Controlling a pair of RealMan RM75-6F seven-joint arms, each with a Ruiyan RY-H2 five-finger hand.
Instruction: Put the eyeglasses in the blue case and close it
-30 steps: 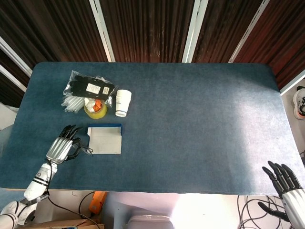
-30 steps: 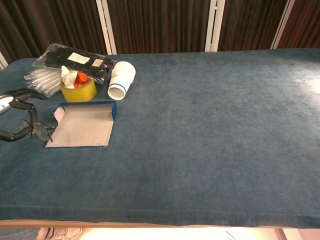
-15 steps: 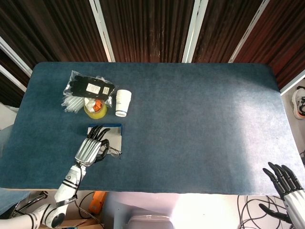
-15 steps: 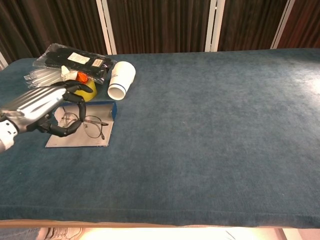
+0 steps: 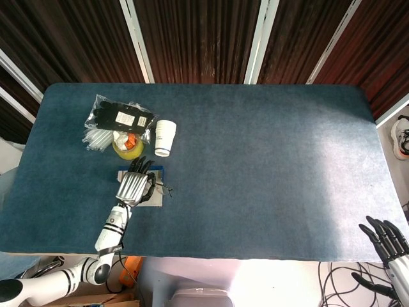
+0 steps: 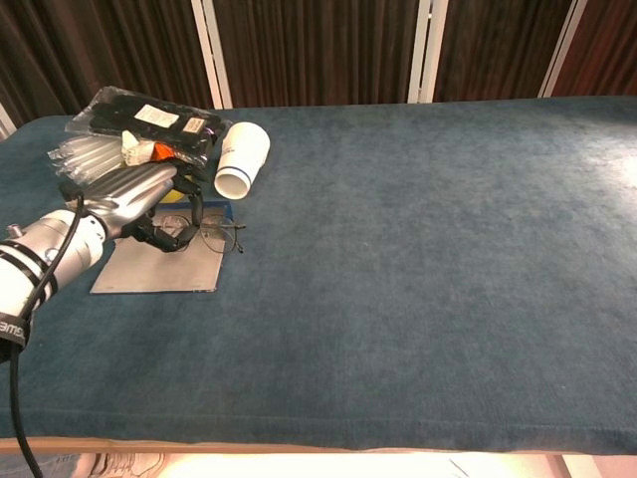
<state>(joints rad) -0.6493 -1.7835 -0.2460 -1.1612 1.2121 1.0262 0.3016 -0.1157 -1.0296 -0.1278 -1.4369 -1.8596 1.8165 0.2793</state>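
Note:
The blue case lies open on the table's left side, its grey lining up and its blue rim at the far edge. My left hand hovers over the case and holds the thin-framed eyeglasses, which stick out past the case's right edge. My right hand shows only as dark spread fingers at the lower right corner of the head view, off the table and holding nothing.
Behind the case sit a white paper cup on its side, a yellow tape roll, and plastic bags with black gloves. The blue cloth table stretches to the right.
My left hand has carried the eyeglasses from left of the case over it, then further toward its far right part. My right hand has barely moved at the frame's corner.

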